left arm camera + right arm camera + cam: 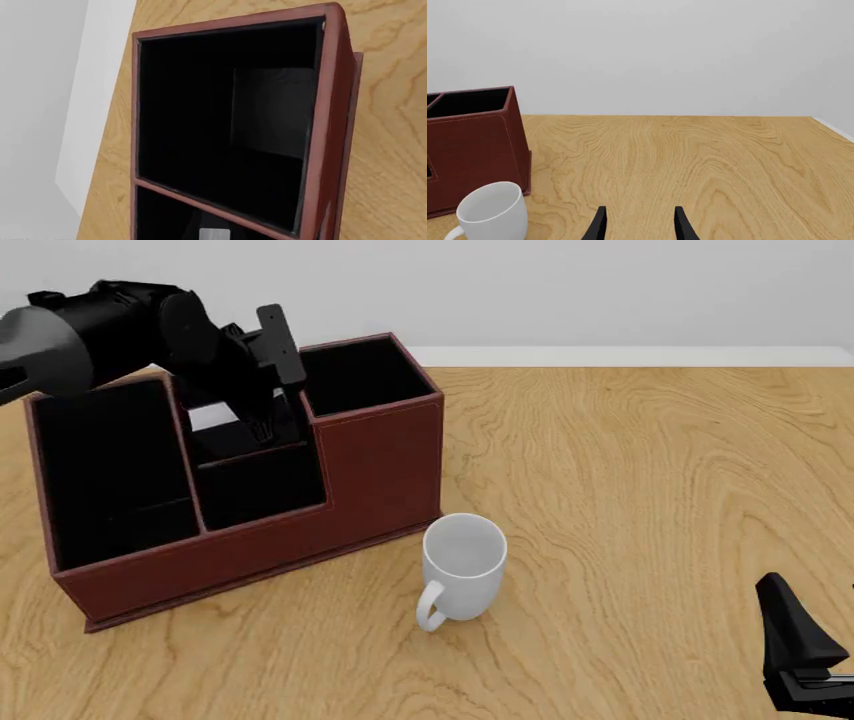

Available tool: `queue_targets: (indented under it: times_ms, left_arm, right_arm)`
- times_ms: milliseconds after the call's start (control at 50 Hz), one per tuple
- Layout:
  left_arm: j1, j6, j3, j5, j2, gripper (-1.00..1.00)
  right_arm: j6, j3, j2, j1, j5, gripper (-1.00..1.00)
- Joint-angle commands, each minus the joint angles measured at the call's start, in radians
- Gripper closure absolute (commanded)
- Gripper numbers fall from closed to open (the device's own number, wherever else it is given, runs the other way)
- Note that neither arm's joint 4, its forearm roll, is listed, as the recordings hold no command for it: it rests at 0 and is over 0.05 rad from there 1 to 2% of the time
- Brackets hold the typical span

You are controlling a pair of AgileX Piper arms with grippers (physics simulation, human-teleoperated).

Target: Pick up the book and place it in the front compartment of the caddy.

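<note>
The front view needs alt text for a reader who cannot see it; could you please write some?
The left arm's gripper reaches down into a middle pocket of a red-brown caddy on a wooden table. A white mug stands just in front of the caddy; the right gripper waits at the near right.

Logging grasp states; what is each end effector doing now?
Left end effector: over the caddy; state cannot be told.
Right end effector: open, empty.

The left pincer (274, 410) dips behind the caddy (374, 470) wall, its fingertips hidden.
</note>
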Motion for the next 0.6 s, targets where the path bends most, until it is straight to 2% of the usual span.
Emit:
queue_targets:
  times_ms: [20,200,320,340,600]
  left_arm:
    - [0.009,0.017,0.005,-0.024,0.013,1.0]
    - [0.028,0.033,0.02,-0.047,0.026,1.0]
    - [0.071,0.08,0.036,-0.103,0.043,1.0]
    - [0.065,0.08,0.045,-0.096,0.039,-1.0]
    - [0.079,0.109,0.043,-0.124,0.001,-1.0]
  right_arm:
    - [0.0,0.0,0.0,0.0,0.0,-1.0]
    - [0.0,0.0,0.0,0.0,0.0,-1.0]
    - [0.0,0.0,0.0,0.0,0.0,-1.0]
    - [0.0,0.0,0.0,0.0,0.0,-1.0]
    - [0.0,0.0,0.0,0.0,0.0,-1.0]
